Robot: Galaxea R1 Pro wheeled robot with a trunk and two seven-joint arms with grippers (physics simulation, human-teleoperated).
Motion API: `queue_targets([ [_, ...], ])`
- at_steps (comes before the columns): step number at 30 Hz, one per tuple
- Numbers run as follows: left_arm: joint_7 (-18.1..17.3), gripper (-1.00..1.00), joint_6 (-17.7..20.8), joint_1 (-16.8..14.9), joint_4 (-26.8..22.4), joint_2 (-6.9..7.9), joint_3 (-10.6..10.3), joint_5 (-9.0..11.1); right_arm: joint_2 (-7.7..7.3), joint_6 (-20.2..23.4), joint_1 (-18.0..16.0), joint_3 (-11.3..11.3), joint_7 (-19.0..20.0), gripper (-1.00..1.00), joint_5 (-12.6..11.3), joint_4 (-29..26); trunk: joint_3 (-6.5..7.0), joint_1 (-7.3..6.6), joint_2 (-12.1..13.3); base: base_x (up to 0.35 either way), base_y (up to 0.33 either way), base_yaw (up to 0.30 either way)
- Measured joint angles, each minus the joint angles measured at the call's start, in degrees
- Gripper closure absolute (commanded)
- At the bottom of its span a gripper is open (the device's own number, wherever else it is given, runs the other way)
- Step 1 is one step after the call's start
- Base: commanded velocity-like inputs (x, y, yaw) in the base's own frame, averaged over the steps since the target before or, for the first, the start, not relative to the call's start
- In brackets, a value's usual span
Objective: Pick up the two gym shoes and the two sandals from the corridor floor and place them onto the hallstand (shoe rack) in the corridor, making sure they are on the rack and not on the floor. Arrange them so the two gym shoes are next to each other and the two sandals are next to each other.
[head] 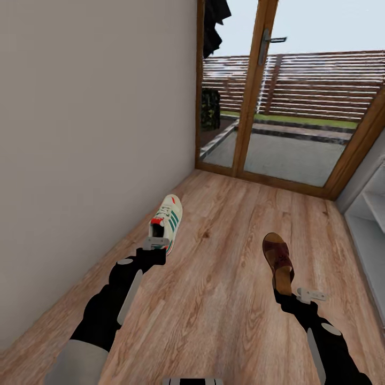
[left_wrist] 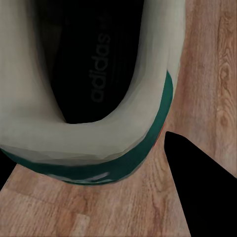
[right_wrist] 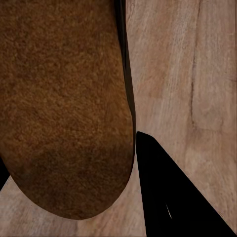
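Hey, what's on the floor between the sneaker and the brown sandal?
Nothing: in the head view, just bare wood-plank floor separates the gym shoe from the sandal.

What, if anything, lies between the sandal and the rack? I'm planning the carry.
Nothing visible. The sandal, at the right gripper, has bare corridor floor between it and the hallstand at the right edge. The gym shoe lies off toward the wall.

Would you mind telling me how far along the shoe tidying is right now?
Nothing looks placed yet. The left gripper is at the heel of one gym shoe, the right gripper at the heel of one brown sandal, both over the wood floor. Carrying them to the white rack remains.
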Motion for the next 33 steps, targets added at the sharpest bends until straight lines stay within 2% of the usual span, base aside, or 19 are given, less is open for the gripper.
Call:
queue_targets([
  [15, 0.0, 1.00, 0.0, 0.0, 0.0, 0.00, 0.0, 0.0, 0.00, 0.0, 0.0, 0.0, 0.0, 1.00, 0.0, 0.0, 0.95, 0.00, 0.0, 0.036, 0.018, -0.187],
  [33, 0.0, 1.00, 0.0, 0.0, 0.0, 0.00, 0.0, 0.0, 0.00, 0.0, 0.0, 0.0, 0.0, 1.00, 0.1, -0.1, 1.62, -0.02, 0.0, 0.287, 0.168, -0.151],
])
